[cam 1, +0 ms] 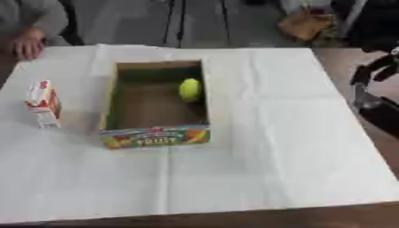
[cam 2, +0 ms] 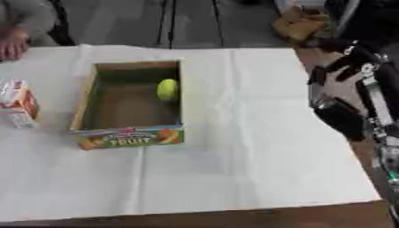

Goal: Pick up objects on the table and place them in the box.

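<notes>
An open cardboard box (cam 1: pixel 156 136) with a colourful fruit print on its front wall stands left of the table's middle. Inside it, against the right wall, lies a yellow-green round fruit or ball (cam 1: pixel 189 89). A red and white carton (cam 1: pixel 43 104) stands upright on the cloth to the left of the box. My right hand (cam 2: pixel 340 116) hangs dark at the table's right edge, well away from the box and holding nothing that I can make out. My left hand shows in neither view.
A white cloth (cam 1: pixel 273 147) covers the table, with brown table edge showing along the front and right. The wide stretch of cloth right of and in front of the box bears nothing. A brown bag (cam 1: pixel 308 24) sits on the floor beyond.
</notes>
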{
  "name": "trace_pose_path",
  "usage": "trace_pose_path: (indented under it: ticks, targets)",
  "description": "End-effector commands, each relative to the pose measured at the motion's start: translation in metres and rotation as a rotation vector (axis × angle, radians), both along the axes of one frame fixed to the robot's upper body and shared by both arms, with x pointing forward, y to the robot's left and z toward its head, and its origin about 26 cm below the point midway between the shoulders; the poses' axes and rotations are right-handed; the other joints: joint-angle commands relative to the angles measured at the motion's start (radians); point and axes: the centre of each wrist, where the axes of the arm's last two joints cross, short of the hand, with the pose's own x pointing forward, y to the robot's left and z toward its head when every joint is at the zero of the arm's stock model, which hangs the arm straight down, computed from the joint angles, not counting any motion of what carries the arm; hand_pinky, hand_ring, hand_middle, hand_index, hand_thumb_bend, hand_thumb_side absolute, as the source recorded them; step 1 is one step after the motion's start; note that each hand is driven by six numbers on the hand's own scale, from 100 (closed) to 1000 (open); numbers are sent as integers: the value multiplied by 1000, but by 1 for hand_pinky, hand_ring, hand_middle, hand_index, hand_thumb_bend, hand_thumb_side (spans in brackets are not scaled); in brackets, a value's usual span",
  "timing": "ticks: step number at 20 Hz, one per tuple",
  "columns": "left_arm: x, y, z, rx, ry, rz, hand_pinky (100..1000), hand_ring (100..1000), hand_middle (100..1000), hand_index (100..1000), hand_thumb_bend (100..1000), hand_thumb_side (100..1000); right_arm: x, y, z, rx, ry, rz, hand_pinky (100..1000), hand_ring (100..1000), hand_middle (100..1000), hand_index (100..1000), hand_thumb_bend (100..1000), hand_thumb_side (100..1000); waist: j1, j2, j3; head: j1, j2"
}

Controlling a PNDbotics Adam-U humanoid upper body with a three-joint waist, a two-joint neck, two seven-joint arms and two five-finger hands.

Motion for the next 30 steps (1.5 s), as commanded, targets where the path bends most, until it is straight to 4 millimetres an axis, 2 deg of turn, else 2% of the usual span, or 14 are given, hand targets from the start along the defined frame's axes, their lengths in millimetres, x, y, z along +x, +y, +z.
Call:
trace_pose_path:
  ticks: [1, 11, 16, 20, 24, 29, 30]
  targets:
    - [-3, 2, 8, 22, -24, 12, 569, 749, 780, 923, 461, 916, -2, -1, 9, -18, -32, -1, 515, 601, 733, 841, 100, 319, 1, -14, -2, 2, -10]
    - [-4, 2, 7, 26, -18, 17, 569, 748, 780, 923, 469, 903, -2, -1, 9, -17, -30, -2, 514, 601, 733, 842, 100, 326, 3, -12, -2, 5, -7]
    - [-4, 2, 6, 28, -16, 21, 570, 748, 780, 922, 467, 900, -2, -1, 8, -17, -30, -3, 514, 601, 732, 842, 100, 326, 4, -12, -2, 40, -15]
    - [-4, 3, 7, 35, -12, 34, 569, 746, 779, 917, 468, 882, -2, -1, 8, -17, -30, -4, 514, 601, 732, 842, 100, 326, 4, -12, -2, 45, -20]
    - [2, 6, 11, 68, 24, 120, 564, 741, 773, 901, 511, 828, -2, -1, 8, -19, -27, -4, 514, 601, 732, 842, 100, 324, 4, -14, -2, 49, -21]
    - [21, 20, 7, 123, 127, 312, 559, 737, 772, 896, 532, 779, -2, -1, 7, -22, -21, -3, 514, 601, 732, 842, 100, 327, 4, -16, -4, 67, -23]
    - [25, 23, 5, 133, 144, 348, 552, 733, 772, 893, 591, 738, -2, -1, 7, -22, -20, -3, 514, 601, 732, 842, 100, 328, 4, -16, -5, 68, -23]
